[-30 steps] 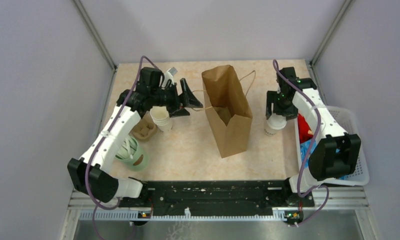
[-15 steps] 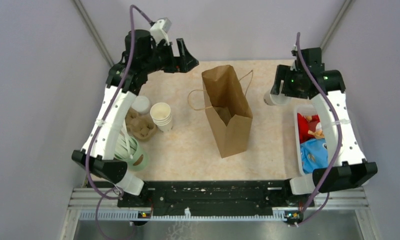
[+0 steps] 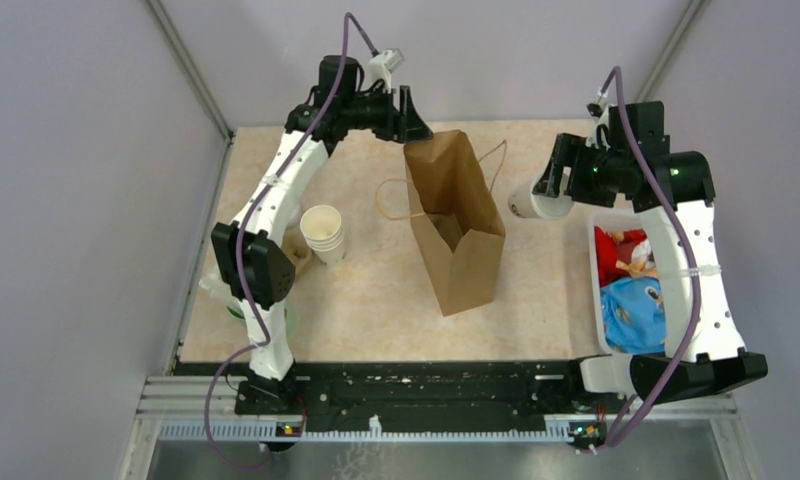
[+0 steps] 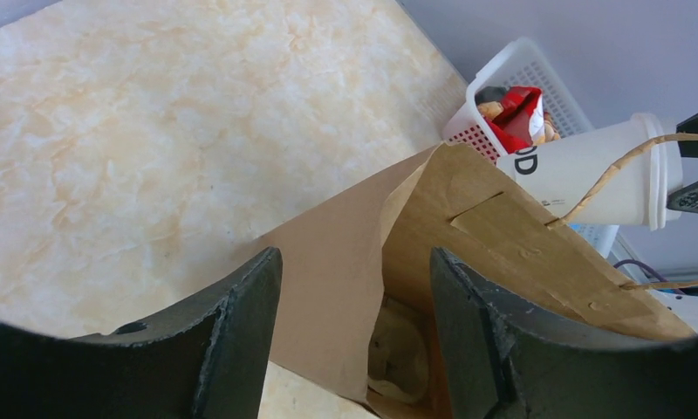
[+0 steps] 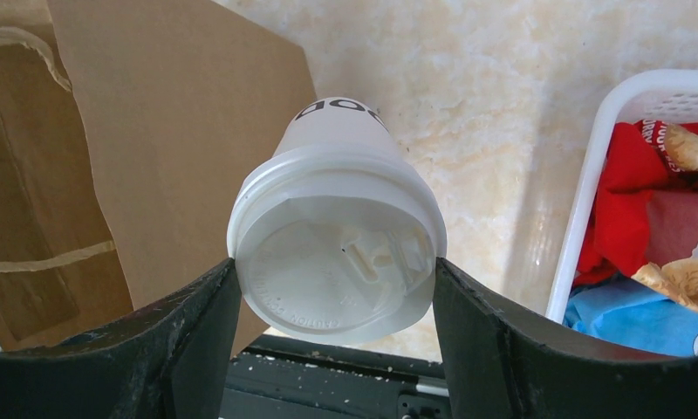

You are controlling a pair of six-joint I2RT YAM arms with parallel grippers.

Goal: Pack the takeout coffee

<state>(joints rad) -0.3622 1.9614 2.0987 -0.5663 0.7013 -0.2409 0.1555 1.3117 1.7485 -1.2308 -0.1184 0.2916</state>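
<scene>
My right gripper [image 3: 558, 190] is shut on the takeout coffee [image 3: 532, 203], a cream-white cup with a white lid. It holds it in the air, tilted sideways, just right of the brown paper bag [image 3: 456, 225]. In the right wrist view the lid [image 5: 337, 262] sits between my fingers, with the bag [image 5: 180, 131] to the left. My left gripper [image 3: 406, 118] is open and hovers at the bag's back top edge. In the left wrist view my jaws straddle the bag's near wall [image 4: 345, 288], and the coffee [image 4: 590, 170] shows beyond its twine handle.
A stack of lidless paper cups [image 3: 322, 232] stands left of the bag, next to a brown cup carrier [image 3: 298, 252]. A white basket [image 3: 631, 290] with red and blue packets sits at the right edge. The bag's twine handles stick out from its rim.
My right gripper has lifted the coffee off the table and tilted it. My left arm has swung up and right from the cup stack to the bag's top.
</scene>
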